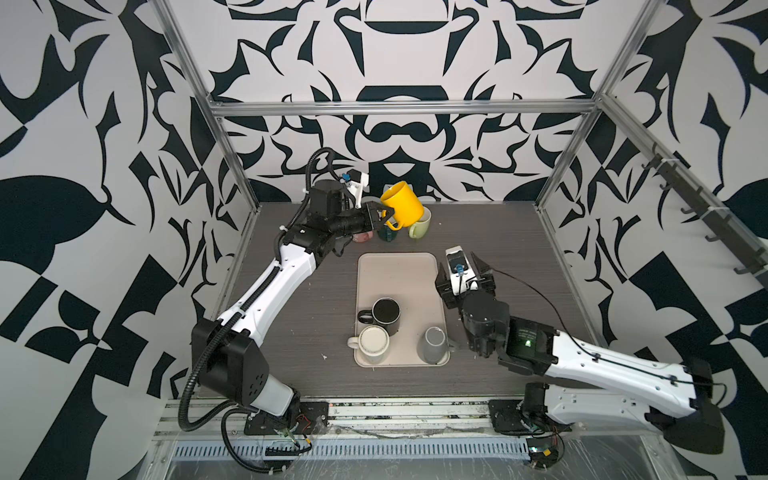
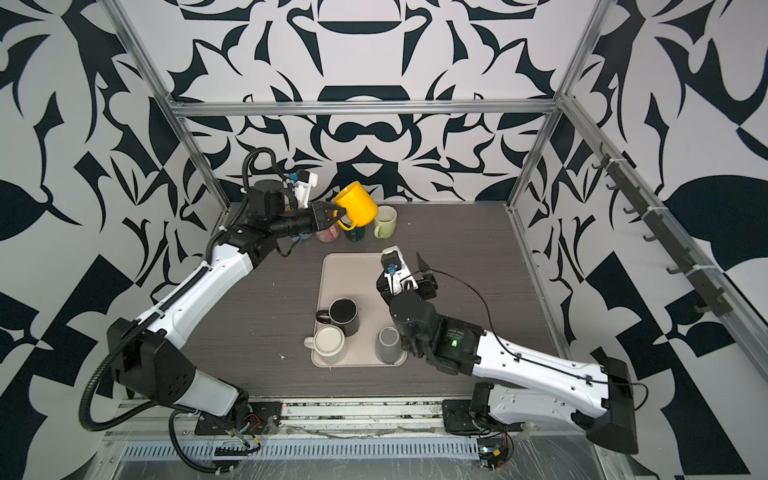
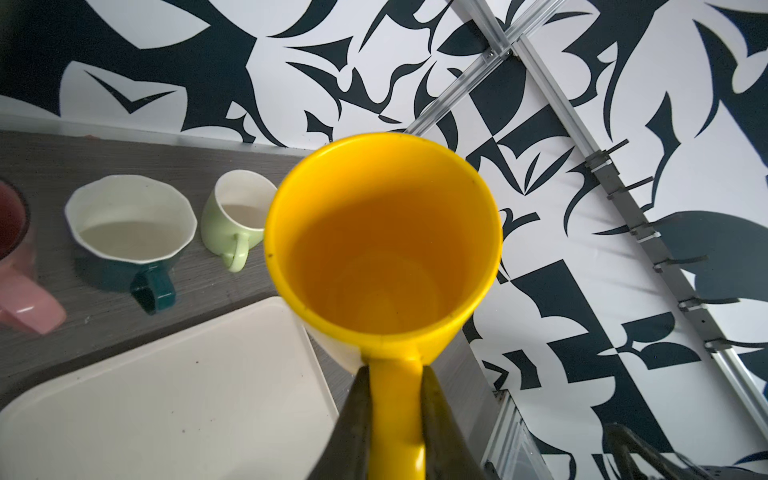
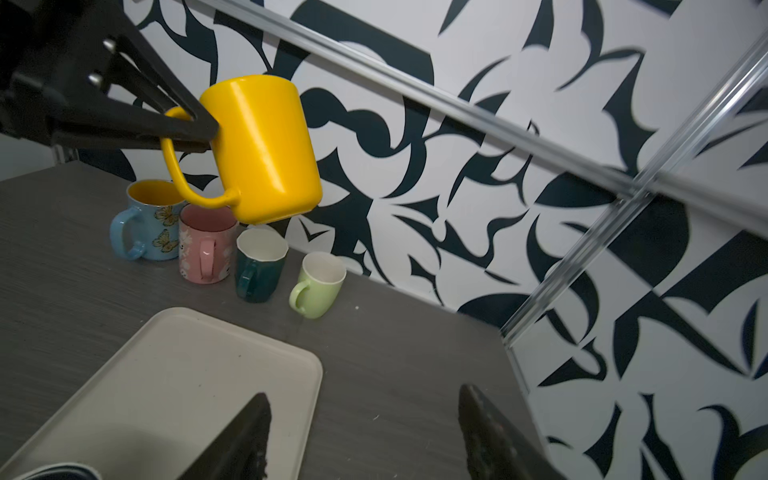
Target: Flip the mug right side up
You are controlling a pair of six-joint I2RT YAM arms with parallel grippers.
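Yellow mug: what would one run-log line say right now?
yellow mug: lifted off table, tilted, mouth upward | left claw: shut on its handle | right claw: open, empty

Three mugs [image 1: 386, 311] on tray [image 1: 399, 274], mug row [image 4: 257, 266] behind — raised mug [image 1: 403, 205] above row

Dark grey wood-grain tabletop [image 1: 498, 249]. Resting directly on it: a beige rounded-rectangular plastic tray [image 1: 399, 274] at centre. Beyond the tray, near the far edge, is a close row of four upright mugs: pale blue butterfly-printed mug [image 4: 145, 224], pink floral mug [image 4: 205, 249], dark teal faceted mug with white interior [image 4: 259, 270], pale green mug [image 4: 320, 286].
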